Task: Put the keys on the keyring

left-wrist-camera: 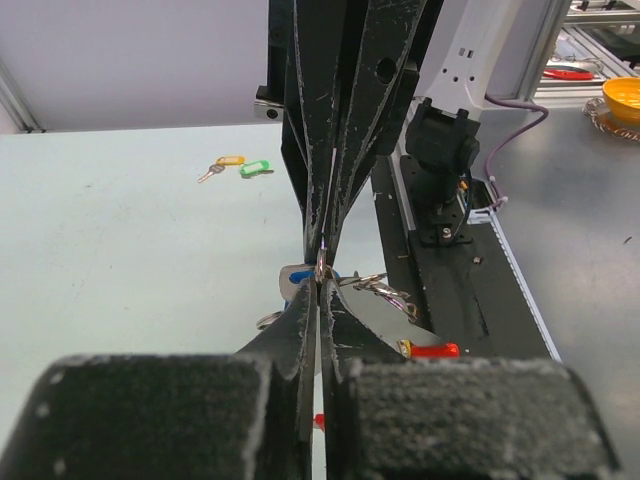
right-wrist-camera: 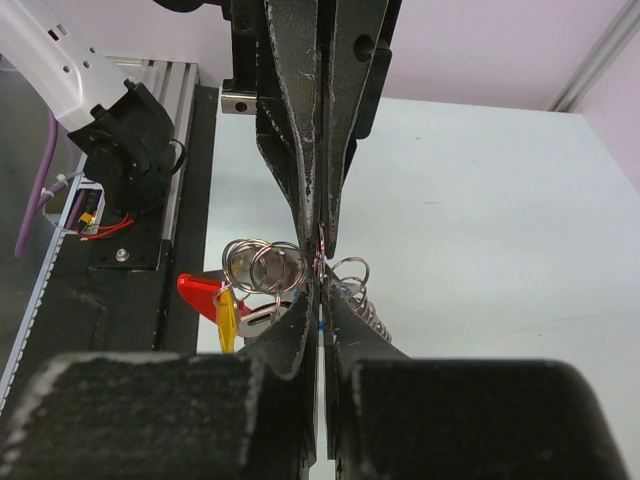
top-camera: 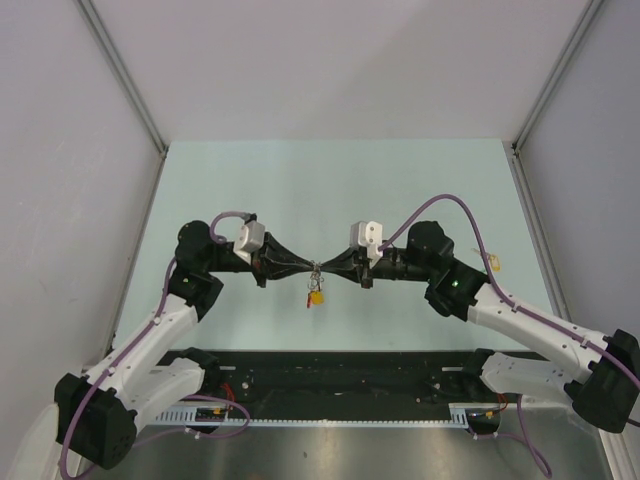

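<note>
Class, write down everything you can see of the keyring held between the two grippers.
The keyring is a bunch of thin, shiny silver metal rings, pinched from both sides by the shut left gripper and right gripper, tip to tip above the table. A yellow tag and a red piece hang from it.

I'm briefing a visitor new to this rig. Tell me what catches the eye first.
The left arm and right arm reach inward above the middle of the table, jaws meeting tip to tip, shut on the keyring. A yellow tag dangles beneath it. Spare keys with yellow and green tags lie on the table toward its right edge.
</note>
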{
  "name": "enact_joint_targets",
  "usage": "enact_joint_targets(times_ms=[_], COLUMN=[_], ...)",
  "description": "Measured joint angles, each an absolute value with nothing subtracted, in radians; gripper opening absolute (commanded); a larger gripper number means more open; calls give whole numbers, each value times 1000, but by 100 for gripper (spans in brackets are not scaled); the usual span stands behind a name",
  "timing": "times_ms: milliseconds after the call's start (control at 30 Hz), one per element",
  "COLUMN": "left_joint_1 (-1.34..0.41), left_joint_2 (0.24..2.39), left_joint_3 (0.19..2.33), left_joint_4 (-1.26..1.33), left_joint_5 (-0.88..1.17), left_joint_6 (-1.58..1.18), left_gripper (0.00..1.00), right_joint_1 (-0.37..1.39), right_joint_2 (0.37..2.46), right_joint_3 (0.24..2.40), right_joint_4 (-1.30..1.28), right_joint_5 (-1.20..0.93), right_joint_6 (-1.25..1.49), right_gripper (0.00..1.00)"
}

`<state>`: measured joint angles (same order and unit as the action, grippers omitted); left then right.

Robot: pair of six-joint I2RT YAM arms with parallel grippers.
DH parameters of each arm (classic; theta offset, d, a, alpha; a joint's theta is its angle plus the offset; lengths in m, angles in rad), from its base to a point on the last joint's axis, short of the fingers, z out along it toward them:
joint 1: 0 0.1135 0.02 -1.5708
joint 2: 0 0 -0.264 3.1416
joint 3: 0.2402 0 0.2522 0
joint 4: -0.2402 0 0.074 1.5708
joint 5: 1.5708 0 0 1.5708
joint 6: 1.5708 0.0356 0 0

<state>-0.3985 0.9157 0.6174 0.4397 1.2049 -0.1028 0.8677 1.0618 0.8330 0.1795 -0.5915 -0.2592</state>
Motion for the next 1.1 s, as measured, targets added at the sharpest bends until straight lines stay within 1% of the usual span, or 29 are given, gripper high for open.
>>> enact_joint_targets(times_ms=[333,633,1100], left_joint_1=[-405,-443,-472], left_joint_2=[916,905,896], left_joint_3=[633,715,796], left_joint_4=[369,133,-81], left_joint_5=[1192,1072,905], left_joint_6=[-70,43,-39], left_gripper=[0,0,0], right_joint_1=[875,877,908], right_joint_2=[1064,1061,1061], right_joint_3=[839,842,844], right_joint_4=[150,137,124], right_joint_5=[-581,-545,-476], right_joint_6=[-266,-290,-344], right_gripper=[0,0,0])
